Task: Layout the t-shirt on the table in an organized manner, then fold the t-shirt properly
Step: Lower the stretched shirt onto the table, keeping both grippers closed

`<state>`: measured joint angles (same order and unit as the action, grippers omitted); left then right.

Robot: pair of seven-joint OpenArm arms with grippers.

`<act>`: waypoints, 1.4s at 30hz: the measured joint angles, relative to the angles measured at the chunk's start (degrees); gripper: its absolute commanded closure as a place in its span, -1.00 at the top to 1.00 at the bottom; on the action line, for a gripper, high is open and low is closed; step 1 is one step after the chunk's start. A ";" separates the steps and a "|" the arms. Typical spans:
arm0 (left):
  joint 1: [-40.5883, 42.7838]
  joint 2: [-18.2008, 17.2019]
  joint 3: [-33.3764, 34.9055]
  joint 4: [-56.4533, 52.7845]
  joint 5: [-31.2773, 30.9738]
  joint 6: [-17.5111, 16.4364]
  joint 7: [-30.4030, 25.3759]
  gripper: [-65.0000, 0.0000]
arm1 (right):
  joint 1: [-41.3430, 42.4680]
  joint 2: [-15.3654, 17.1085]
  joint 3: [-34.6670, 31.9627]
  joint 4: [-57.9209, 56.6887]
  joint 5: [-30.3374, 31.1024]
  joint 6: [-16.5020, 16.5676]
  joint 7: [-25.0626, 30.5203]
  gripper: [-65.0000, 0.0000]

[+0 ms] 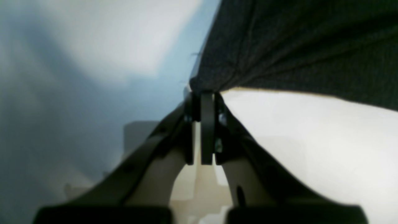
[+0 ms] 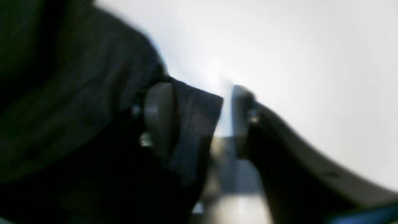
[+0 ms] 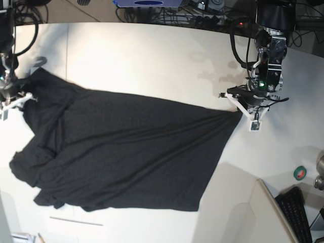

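The black t-shirt (image 3: 126,147) lies stretched and wrinkled across the off-white table (image 3: 152,55), print not visible. My left gripper (image 3: 242,111) is shut on its right corner; in the left wrist view the closed gripper (image 1: 206,93) pinches taut fabric (image 1: 295,46) above the table (image 1: 311,140). My right gripper (image 3: 20,98) is at the shirt's far left end. In the blurred right wrist view it (image 2: 200,93) stands open, with a fabric flap (image 2: 192,124) lying against one finger (image 2: 158,118) and a gap to the other finger (image 2: 242,118).
A green tape roll (image 3: 300,173), a metal object (image 3: 319,174) and a black keyboard (image 3: 296,212) sit at the right edge. A pale board (image 3: 243,212) lies at the front right. Cables (image 3: 202,12) run along the back edge.
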<state>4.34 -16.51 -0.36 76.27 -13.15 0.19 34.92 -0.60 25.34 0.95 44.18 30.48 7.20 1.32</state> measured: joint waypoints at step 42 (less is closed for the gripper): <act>6.47 -0.11 -5.20 4.57 -0.07 0.02 0.00 -1.00 | 7.98 -6.71 22.91 6.03 -10.84 8.04 -22.51 0.27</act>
<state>10.81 -16.62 -5.56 80.84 -13.21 0.21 34.92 7.38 18.63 23.86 50.22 19.64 15.25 -21.19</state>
